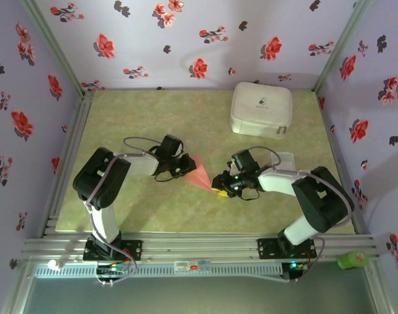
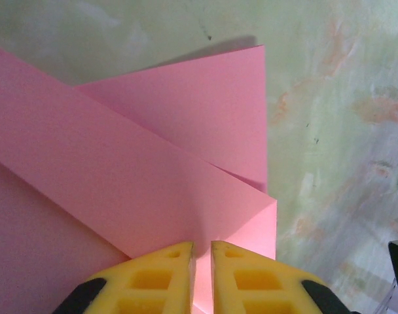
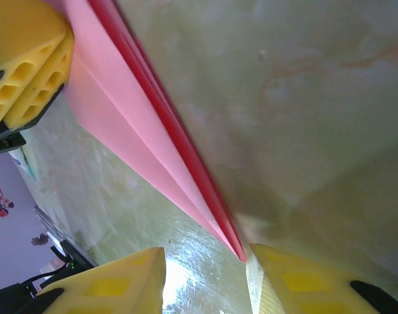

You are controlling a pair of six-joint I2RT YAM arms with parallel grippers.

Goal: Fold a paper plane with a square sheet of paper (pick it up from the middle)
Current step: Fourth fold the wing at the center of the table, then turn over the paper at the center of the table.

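My left fingers press on the folded paper plane. My right fingers stand spread, its pointed tip between them.

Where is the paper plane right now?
The paper plane is mid-table in the top view: the left gripper presses on its wide end, its pointed tip sits between the open fingers of the right gripper.

No text, number or brand name can be read anywhere. The white case at the far side of the desk carries a small dark emblem on its lid, with a faint line beneath it too small to make out. A small white sticker with a red patch sits on the metal rail between the arm bases; its print is illegible.
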